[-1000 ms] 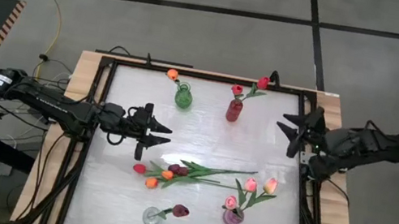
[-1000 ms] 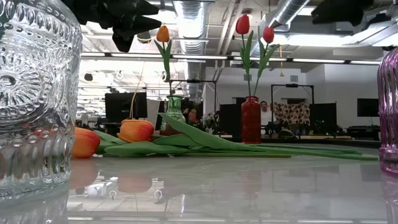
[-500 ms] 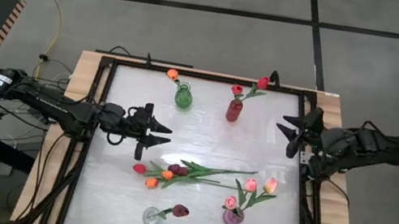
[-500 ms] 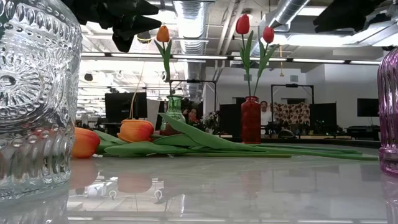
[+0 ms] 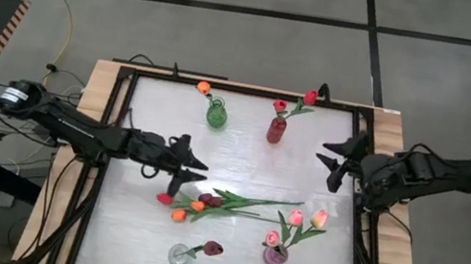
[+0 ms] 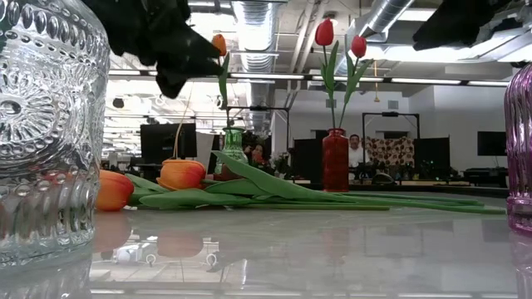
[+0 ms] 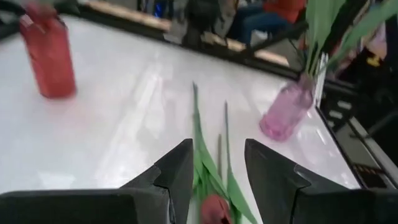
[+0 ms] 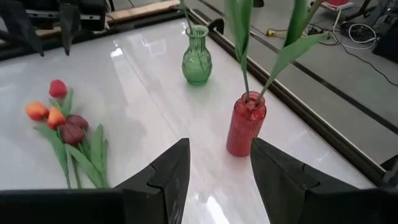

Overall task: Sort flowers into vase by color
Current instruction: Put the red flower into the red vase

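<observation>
Several loose tulips (image 5: 204, 202) lie flat mid-table: a red head (image 5: 164, 198), orange heads (image 5: 179, 214) and a maroon head (image 7: 214, 208), their stems running toward the right edge. My left gripper (image 5: 193, 169) is open, just above and left of these heads, with its fingers (image 7: 180, 168) well above the table and touching nothing. My right gripper (image 5: 331, 164) is open over the table's right side, facing the red vase (image 8: 245, 124) and the green vase (image 8: 197, 62).
The green vase (image 5: 216, 114) holds an orange tulip and the red vase (image 5: 276, 129) holds red ones, both near the far edge. The pink vase (image 5: 275, 254) with pink tulips and the clear vase (image 5: 180, 255) with a maroon tulip stand near the near edge. A black frame (image 5: 110, 129) rims the table.
My left gripper has moved toward the table's right and slightly toward the near edge, closing on the heads of the loose tulips, and stays open. My right gripper has shifted a little toward the table's left. The flowers have not moved.
</observation>
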{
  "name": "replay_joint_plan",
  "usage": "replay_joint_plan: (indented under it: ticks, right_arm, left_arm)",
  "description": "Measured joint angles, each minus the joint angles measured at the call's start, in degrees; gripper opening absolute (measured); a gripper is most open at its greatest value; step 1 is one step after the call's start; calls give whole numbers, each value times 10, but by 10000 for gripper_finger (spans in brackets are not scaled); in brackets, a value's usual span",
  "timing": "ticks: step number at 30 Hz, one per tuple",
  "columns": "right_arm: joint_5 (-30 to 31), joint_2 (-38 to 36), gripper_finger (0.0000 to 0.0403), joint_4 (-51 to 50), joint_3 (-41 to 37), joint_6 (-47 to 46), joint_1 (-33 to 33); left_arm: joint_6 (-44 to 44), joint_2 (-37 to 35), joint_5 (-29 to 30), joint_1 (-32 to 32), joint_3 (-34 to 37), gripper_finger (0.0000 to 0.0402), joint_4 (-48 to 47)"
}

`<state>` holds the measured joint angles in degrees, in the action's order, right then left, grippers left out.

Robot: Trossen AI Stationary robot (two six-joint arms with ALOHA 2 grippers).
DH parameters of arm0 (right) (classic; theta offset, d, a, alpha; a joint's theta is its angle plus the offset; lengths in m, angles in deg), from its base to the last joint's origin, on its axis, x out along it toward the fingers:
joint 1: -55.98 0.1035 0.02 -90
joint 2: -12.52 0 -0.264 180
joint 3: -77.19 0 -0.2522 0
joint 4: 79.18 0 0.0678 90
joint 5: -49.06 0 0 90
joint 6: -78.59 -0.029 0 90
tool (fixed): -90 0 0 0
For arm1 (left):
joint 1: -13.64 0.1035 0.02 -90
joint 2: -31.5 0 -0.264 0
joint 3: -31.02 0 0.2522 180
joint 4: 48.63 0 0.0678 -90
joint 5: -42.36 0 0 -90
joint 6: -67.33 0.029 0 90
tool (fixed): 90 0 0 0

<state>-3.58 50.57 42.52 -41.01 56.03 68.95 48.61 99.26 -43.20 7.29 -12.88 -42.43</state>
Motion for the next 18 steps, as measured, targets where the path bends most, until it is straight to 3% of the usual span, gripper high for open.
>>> replay_joint_plan:
  ticks: [7,12,18]
  right_arm:
    - [-2,22,195,-2,-1,1,0]
    - [-2,34,195,-3,-1,1,1]
    - [-4,43,195,-6,-1,1,1]
  left_arm:
    - [4,74,-78,0,-46,132,-36]
    - [2,90,-118,-3,-75,132,-157]
    - [-44,92,-122,-23,-103,132,-316]
